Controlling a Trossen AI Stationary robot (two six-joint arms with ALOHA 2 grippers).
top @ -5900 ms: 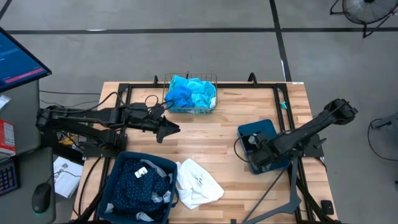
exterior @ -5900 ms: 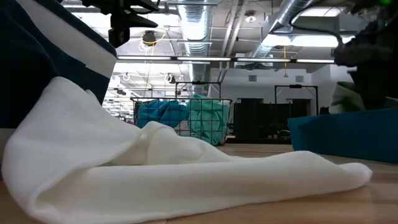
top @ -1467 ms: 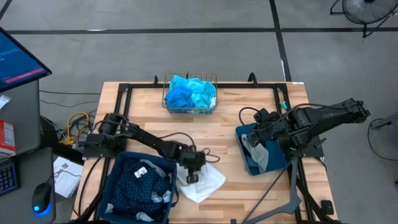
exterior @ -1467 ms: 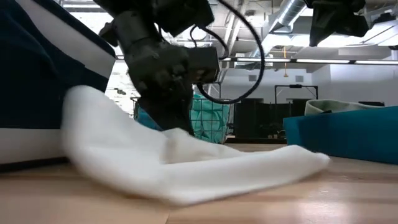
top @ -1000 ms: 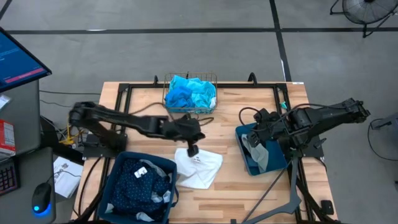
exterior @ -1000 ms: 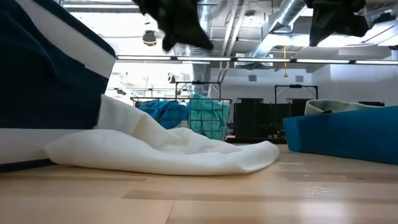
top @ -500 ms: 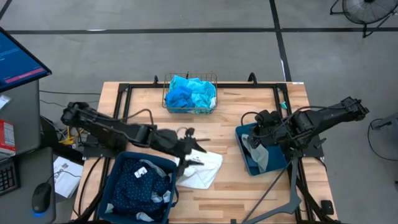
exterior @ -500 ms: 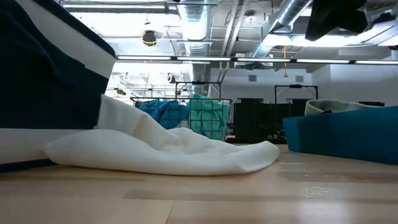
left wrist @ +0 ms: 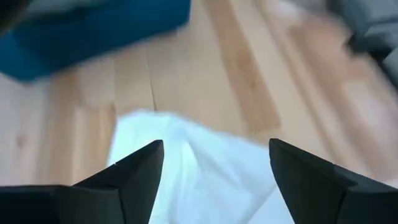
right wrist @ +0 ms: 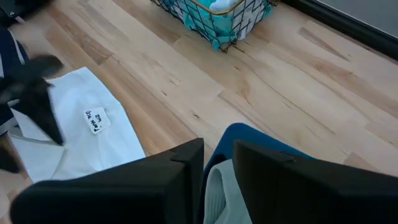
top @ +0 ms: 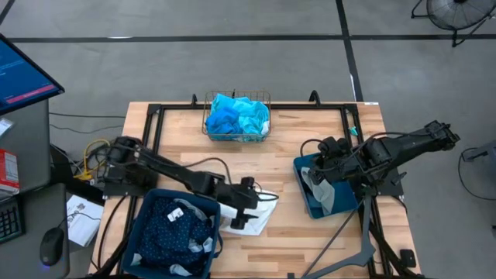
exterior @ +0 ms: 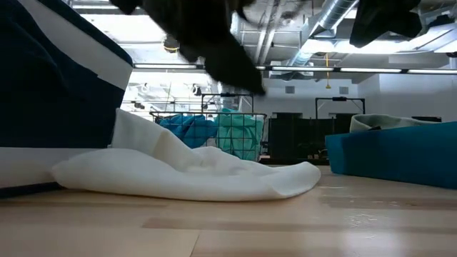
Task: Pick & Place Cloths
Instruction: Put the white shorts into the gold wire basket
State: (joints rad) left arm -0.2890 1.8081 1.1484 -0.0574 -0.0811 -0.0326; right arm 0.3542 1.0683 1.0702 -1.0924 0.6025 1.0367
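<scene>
Left claw [top: 246, 211] gapes over the white cloth [top: 260, 213].

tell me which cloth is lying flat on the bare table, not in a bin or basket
The white cloth, under the open left gripper. The others sit inside containers: the wire basket and the two teal bins.

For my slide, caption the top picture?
Left pincer open over the white cloth beside a teal bin.
</scene>
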